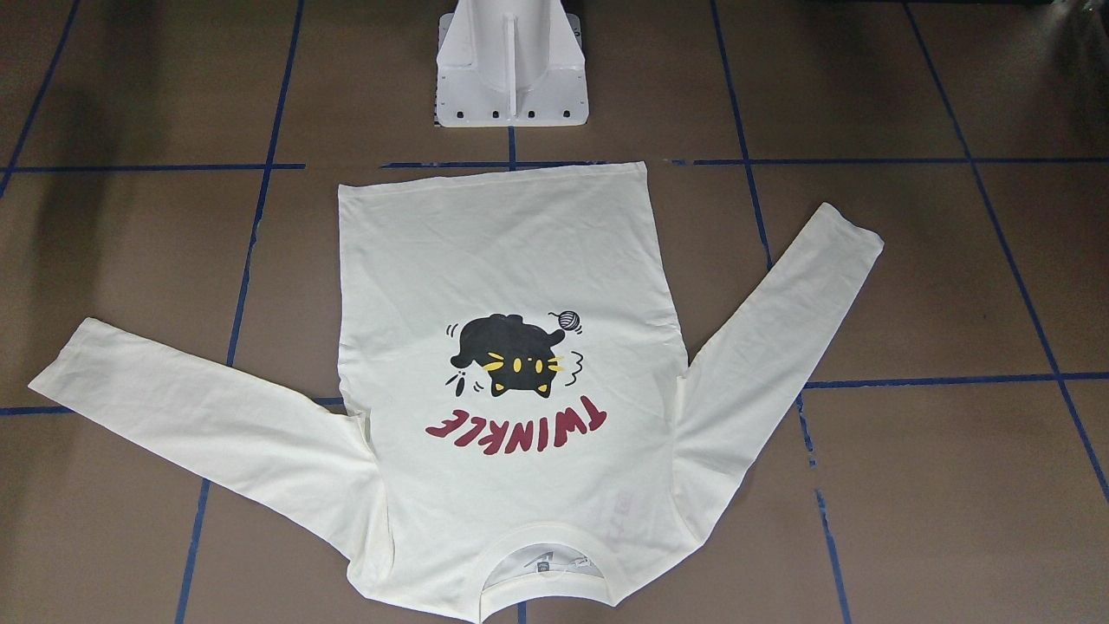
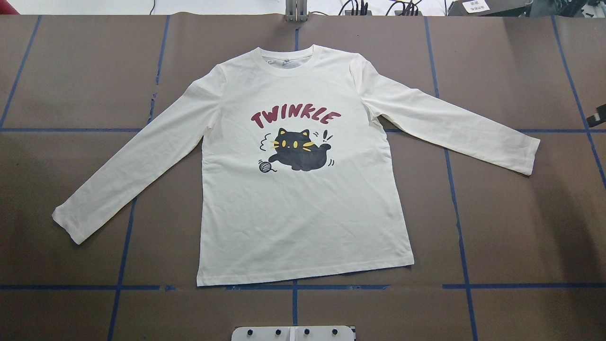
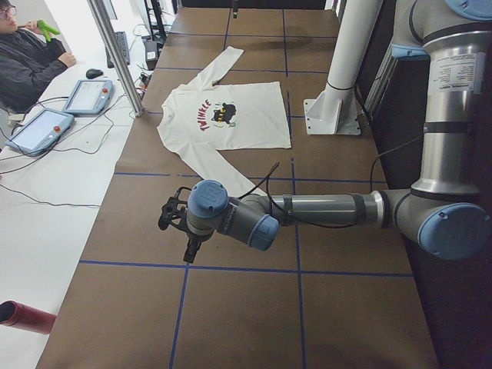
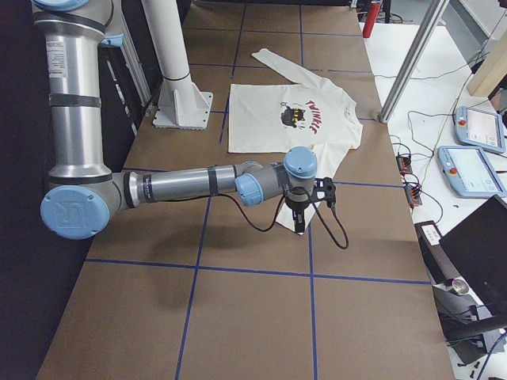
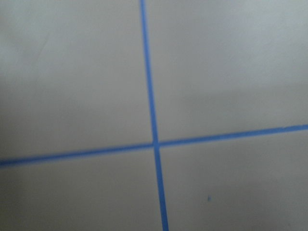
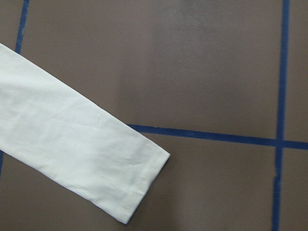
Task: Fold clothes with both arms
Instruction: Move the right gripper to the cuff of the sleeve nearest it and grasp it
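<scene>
The cream-white shirt (image 2: 303, 213) lies flat and face up in the middle of the brown table, its black cat print and red "TWINKLE" showing and both sleeves spread outward. Its hem is toward the robot base and its collar (image 1: 541, 572) is at the far side. In the exterior left view my left gripper (image 3: 190, 252) hangs over bare table, beyond the sleeve end (image 3: 250, 184). My right gripper (image 4: 299, 223) hovers just past the other sleeve's cuff (image 6: 144, 178), which fills the right wrist view's lower left. Whether either gripper is open or shut, I cannot tell. The left wrist view holds only table and blue tape.
Blue tape lines (image 2: 293, 286) grid the tabletop. The white pedestal base (image 1: 511, 69) stands just behind the shirt's hem. A person (image 3: 31, 61) sits at a side table with teach pendants (image 3: 84, 96). More pendants (image 4: 475, 127) lie on the table at the other side.
</scene>
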Controlling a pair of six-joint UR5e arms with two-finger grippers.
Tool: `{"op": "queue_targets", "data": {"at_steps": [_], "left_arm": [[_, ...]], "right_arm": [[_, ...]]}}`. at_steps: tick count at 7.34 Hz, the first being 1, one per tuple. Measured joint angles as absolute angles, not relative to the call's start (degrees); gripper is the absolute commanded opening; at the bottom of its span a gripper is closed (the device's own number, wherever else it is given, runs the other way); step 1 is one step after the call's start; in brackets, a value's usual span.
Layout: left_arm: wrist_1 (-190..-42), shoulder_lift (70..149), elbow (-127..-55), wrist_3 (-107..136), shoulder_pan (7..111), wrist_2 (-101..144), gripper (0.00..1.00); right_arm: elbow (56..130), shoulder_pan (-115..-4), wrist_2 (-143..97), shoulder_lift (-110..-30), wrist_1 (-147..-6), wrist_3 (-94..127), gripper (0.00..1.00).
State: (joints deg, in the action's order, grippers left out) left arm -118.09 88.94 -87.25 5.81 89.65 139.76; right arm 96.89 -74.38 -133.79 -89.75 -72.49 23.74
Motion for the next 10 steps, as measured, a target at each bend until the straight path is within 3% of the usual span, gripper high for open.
{"op": "queue_targets", "data": {"at_steps": [2, 6, 10], "left_arm": [[-120.5, 89.3, -85.1, 5.7, 89.5, 140.8, 1.00], [-121.6, 89.4, -85.1, 5.9, 89.1, 140.8, 1.00], [-121.7, 89.3, -85.0, 5.8, 89.1, 141.2, 1.00]], "right_arm": [[94.6, -65.3, -129.2, -89.3, -64.0, 35.9, 1.00], [79.5, -63.0, -128.8, -84.1, -56.2, 38.3, 1.00], [76.7, -62.7, -129.1, -81.6, -56.0, 38.5, 1.00]]}}
